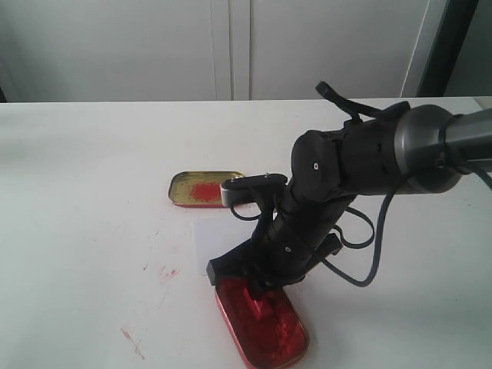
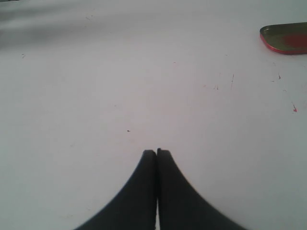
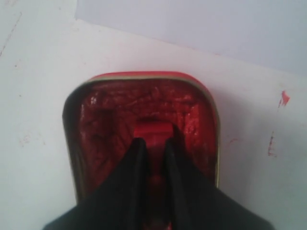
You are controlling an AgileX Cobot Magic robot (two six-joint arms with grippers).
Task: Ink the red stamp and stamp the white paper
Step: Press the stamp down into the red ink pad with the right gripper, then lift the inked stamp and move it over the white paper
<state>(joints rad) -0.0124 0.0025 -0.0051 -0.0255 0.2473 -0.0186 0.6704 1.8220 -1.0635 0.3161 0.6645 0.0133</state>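
Observation:
My right gripper (image 1: 254,290) (image 3: 154,143) is shut on the red stamp (image 1: 260,304) (image 3: 152,132), a small bright red block. It holds the stamp down inside the oval red-filled ink tin (image 1: 290,332) (image 3: 96,120) near the table's front edge. The white paper (image 1: 219,234) (image 3: 216,24) lies just behind the tin, partly hidden by the right arm. My left gripper (image 2: 157,152) is shut on nothing above bare white table. It does not show in the exterior view.
A shallow gold tin lid (image 1: 201,189) (image 2: 286,40) with a red smear lies behind the paper. Red ink marks (image 1: 169,272) stain the white table left of the tin. The right arm's cable (image 1: 369,254) loops beside it.

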